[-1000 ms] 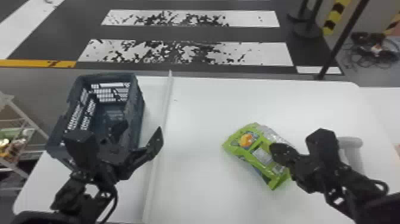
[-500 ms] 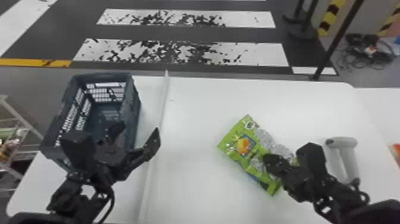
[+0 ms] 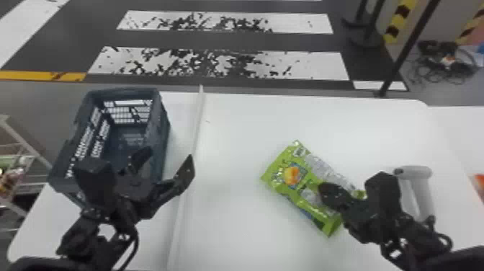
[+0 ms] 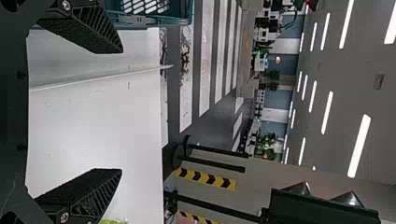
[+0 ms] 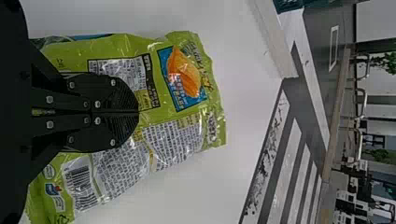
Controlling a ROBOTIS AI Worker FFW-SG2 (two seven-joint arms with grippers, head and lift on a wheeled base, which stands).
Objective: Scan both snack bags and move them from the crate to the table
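Large indoor hall, lab or showroom by look: zebra-crossing stripes (image 3: 219,63) across floor (image 3: 201,39), ceiling light strips (image 4: 359,145), hazard markings (image 4: 205,179), plants (image 4: 268,140)

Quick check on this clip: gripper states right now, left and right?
Left gripper: open, holding nothing.
Right gripper: closed, fingertips together over the green snack bag; whether it pinches the film cannot be told.
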